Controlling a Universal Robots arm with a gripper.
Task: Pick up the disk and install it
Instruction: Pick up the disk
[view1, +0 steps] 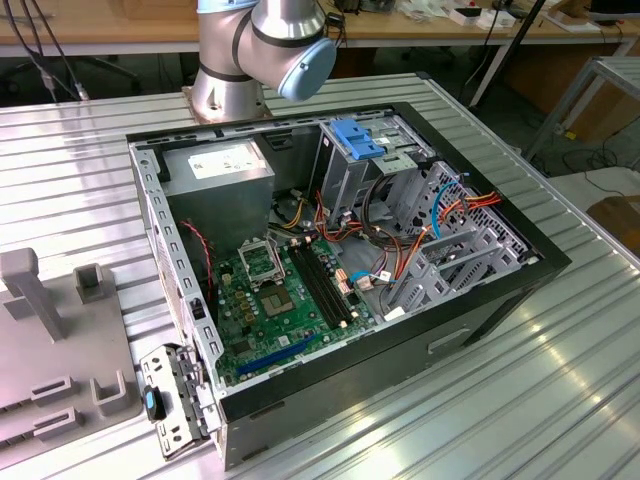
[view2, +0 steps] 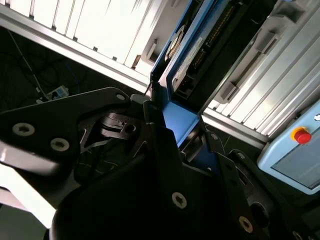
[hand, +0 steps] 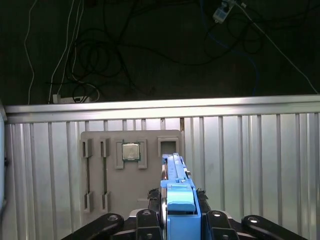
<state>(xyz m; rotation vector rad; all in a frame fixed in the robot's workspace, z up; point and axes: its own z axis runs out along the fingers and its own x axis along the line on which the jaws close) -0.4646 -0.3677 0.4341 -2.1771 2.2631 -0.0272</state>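
A ribbed aluminium table (view1: 560, 370) carries the work. Wooden benches run along the far side of the room, and in the first wrist view a dark floor strewn with cables (hand: 100, 55) lies beyond the table's edge. The arm (view1: 270, 40) rises from the table just beyond the far side of the computer case (view1: 400, 372).

In both wrist views the disk (hand: 175, 170) stands edge-on between the black fingers (hand: 146, 221) of the gripper (hand: 177, 196). The fingers are closed against its blue rails from either side, gripping it firmly. In the first wrist view the table and a grey fixture tray (hand: 97, 200) lie behind it. A pendant with a red button (view2: 301, 136) lies near the table's edge in the second wrist view.

The case lies open on its side. Inside it are a green motherboard (view1: 280, 290), a grey power-supply box (view1: 215, 170) in the far corner, and a metal drive cage (view1: 460, 245) towards the exterior view's right. The cage carries a blue bracket (view1: 360, 138) and trails orange and red wires (view1: 472, 203). The fixture tray, at the exterior view's left of the case, holds a processor chip (hand: 131, 151) in one of its recesses.
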